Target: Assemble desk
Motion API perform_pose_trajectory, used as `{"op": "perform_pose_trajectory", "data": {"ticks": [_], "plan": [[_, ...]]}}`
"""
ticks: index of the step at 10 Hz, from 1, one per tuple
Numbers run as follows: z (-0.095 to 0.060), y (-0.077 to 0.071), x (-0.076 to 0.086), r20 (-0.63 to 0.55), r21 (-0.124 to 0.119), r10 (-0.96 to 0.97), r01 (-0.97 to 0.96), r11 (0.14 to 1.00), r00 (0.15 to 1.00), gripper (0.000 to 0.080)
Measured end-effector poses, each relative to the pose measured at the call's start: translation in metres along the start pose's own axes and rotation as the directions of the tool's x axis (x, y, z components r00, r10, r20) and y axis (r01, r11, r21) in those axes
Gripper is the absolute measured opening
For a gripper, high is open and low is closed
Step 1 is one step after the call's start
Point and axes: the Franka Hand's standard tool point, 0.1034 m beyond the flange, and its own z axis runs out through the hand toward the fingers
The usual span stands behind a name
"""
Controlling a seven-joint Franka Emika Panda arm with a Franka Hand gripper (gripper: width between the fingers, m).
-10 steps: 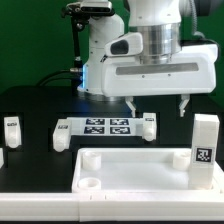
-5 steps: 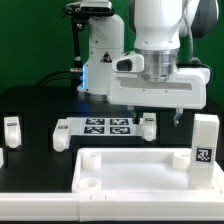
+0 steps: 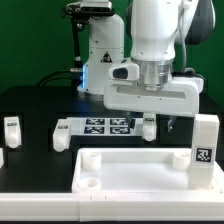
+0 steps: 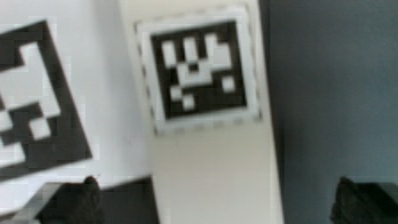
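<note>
The white desk panel [image 3: 130, 168] lies flat at the front, rimmed, with a round hole at its near left corner. One tagged leg [image 3: 205, 143] stands upright at the panel's right end. Another leg [image 3: 149, 126] lies by the right end of the marker board [image 3: 100, 127]. My gripper [image 3: 156, 121] is open and low over this leg, one finger on each side of it. In the wrist view the leg [image 4: 214, 150], tag up, lies between my dark fingertips [image 4: 71, 200], and my gripper [image 4: 221, 205] does not touch it.
A third leg [image 3: 12, 128] lies at the exterior view's left, with another white piece [image 3: 2, 157] at the left edge. The marker board also shows in the wrist view [image 4: 36, 100]. The arm's base [image 3: 100, 60] stands behind.
My gripper has come down and moved toward the exterior view's left, from above the table to straddling the leg by the marker board. It stays open.
</note>
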Motion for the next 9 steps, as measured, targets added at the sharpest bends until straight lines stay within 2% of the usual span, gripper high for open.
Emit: {"op": "perform_pose_trajectory", "data": {"ticks": [2,3,4,5,6,7,8,9], "plan": [[0.002,0.003,0.000,-0.015,0.004,0.024,-0.024,1.000,1.000,0.0649],[0.002,0.003,0.000,-0.015,0.003,0.024,-0.024,1.000,1.000,0.0497],[0.003,0.003,0.000,-0.014,0.003,0.023,-0.022,1.000,1.000,0.0497],[0.002,0.003,0.000,-0.014,0.003,-0.001,0.001,1.000,1.000,0.0358],[-0.008,-0.009,0.007,-0.016,0.015,-0.031,0.031,0.999,0.999,0.0283],[-0.021,-0.027,0.018,-0.046,0.027,-0.096,0.097,0.995,0.994,0.0283],[-0.031,-0.054,0.025,-0.073,0.019,-0.207,0.208,0.978,0.976,0.0284],[-0.037,-0.077,0.032,-0.092,-0.005,-0.346,0.347,0.938,0.934,0.0284]]}}
